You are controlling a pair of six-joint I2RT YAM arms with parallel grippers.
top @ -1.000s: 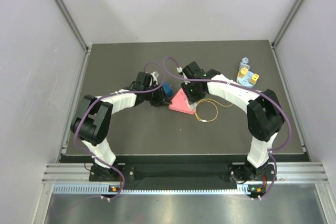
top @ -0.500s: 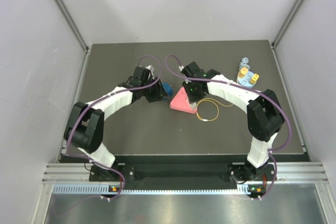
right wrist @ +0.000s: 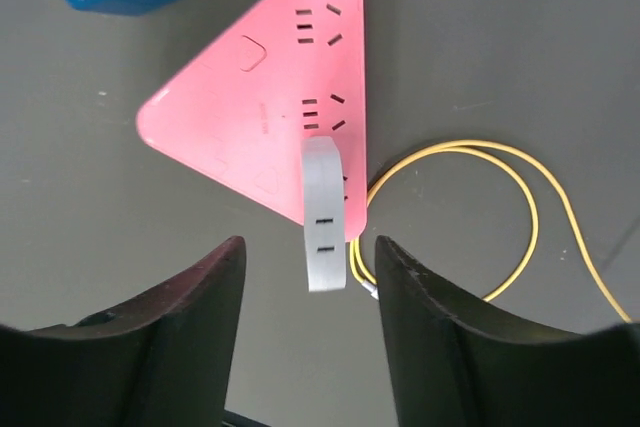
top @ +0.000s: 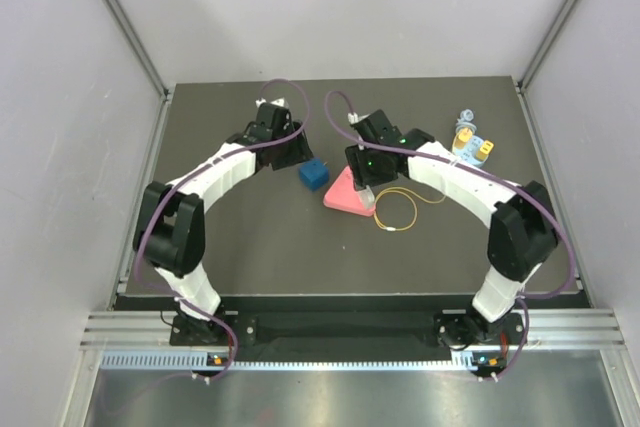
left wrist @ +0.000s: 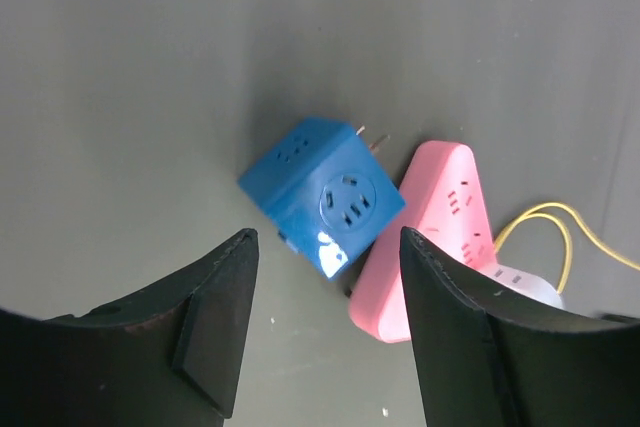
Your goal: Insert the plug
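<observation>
A pink triangular power strip (top: 343, 195) lies mid-table, also in the right wrist view (right wrist: 240, 117) and the left wrist view (left wrist: 425, 237). A white block (right wrist: 323, 212) stands plugged into its near corner. A thin yellow cable (right wrist: 531, 209) loops beside it (top: 397, 210), and its end runs under the white block. No yellow plug shows on the cable. My right gripper (right wrist: 309, 244) is open and empty, just above the white block (top: 362, 172). My left gripper (left wrist: 328, 237) is open and empty, behind and left of the strip (top: 290, 152).
A blue cube socket (top: 314, 174) with bare prongs lies left of the strip, below the left gripper (left wrist: 325, 197). Two small yellow blocks (top: 482, 150) sit on a light blue piece at the back right. Grey walls enclose the table.
My left arm has drawn back toward the far left, uncovering the blue cube. My right gripper has shifted slightly back over the strip. The white block stays in the strip.
</observation>
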